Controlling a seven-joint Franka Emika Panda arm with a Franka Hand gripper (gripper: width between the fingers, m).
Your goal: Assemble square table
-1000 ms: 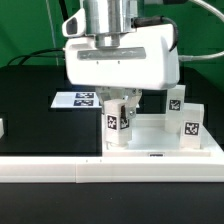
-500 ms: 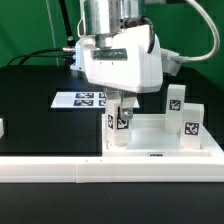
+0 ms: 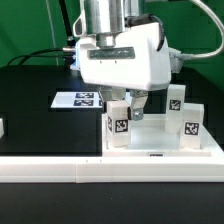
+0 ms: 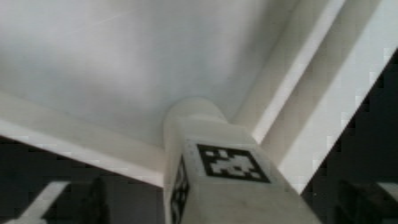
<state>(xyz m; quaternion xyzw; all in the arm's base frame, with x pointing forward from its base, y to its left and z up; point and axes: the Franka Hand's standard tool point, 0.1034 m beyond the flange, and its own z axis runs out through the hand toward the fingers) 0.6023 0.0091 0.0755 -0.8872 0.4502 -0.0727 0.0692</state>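
Tool [image 3: 124, 101] fingers apart — around upright leg block [image 3: 117, 126]; on square table [image 3: 160, 142].

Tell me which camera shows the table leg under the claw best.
The exterior view: the leg stands upright at a corner of the square table, with the claw open just above it. The wrist view shows that leg's tagged side, close up.

Even bright light, soft shadows; wrist view blurred.
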